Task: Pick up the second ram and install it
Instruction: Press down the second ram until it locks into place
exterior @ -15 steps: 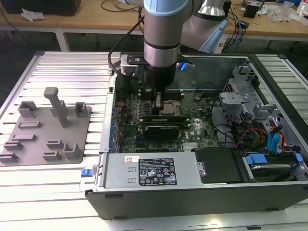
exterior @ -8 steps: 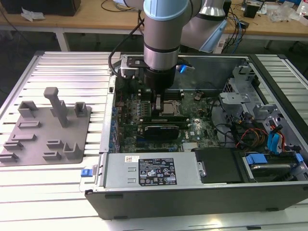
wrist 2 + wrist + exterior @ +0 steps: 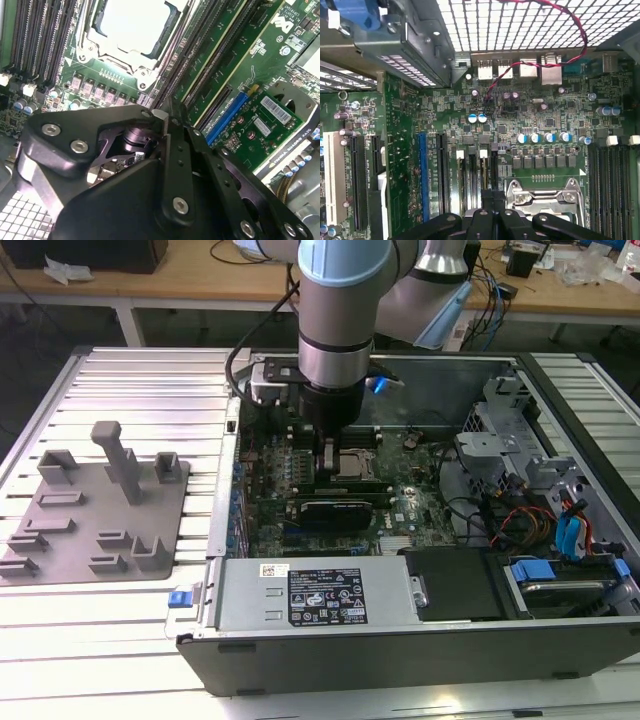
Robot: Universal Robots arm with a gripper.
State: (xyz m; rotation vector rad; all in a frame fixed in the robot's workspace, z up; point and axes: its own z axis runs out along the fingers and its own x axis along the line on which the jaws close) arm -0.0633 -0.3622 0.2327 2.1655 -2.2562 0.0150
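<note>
Gripper [image 3: 488, 200] is seen low inside the open computer case [image 3: 400, 645], fingers drawn together on what is judged to be the top edge of the memory stick [image 3: 482, 172]. The stick is viewed edge-on, standing upright in a slot just beside the processor socket [image 3: 545, 197]; whether it is fully seated cannot be told. The stick is judged light, stiff and thin, but fragile. It is best held by its long top edge near the middle and pressed straight down, never twisted. Counted: one memory stick at the gripper, one processor socket, and one black expansion card [image 3: 335, 510] nearby. Further off, one grey holder plate [image 3: 95, 505] is noted on the table at the exterior view's left.
</note>
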